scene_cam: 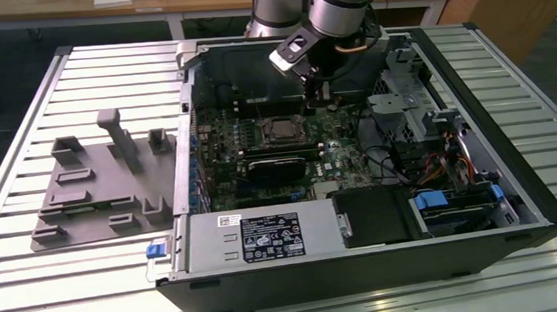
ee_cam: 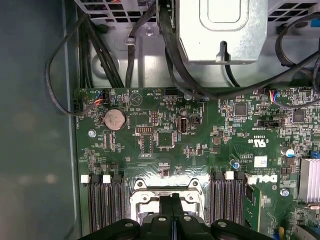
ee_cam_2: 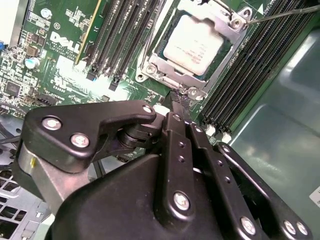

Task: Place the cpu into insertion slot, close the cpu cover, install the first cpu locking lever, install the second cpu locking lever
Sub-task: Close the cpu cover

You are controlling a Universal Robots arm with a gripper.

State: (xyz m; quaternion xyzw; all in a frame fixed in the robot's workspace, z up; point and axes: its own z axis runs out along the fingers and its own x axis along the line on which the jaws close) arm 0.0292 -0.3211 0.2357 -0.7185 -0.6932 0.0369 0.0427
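The cpu (ee_cam_2: 192, 42), a dull silver square, lies in its socket on the green motherboard (ee_cam_2: 65, 70). The silvery cpu cover (ee_cam_2: 172, 75) lies down around it as a frame. A thin metal locking lever (ee_cam_2: 280, 15) runs from the cover's corner out over the memory slots. My gripper (ee_cam_2: 179, 102) is shut, its black fingers (ee_cam_2: 172, 145) pressed together with the tips at the cover's near edge tab. In the exterior view the gripper (scene_cam: 318, 91) hangs inside the case just behind the socket (scene_cam: 282, 129). In the first wrist view the fingers (ee_cam: 172, 212) sit over the socket frame (ee_cam: 145, 200).
The open computer case (scene_cam: 510, 208) lies on a slatted table (scene_cam: 83, 73). Black memory slots (ee_cam_2: 250, 75) flank the socket. Cables (ee_cam: 105, 60) and a metal drive cage (ee_cam: 215, 30) crowd one end. A grey fixture block (scene_cam: 99, 187) lies at the exterior view's left.
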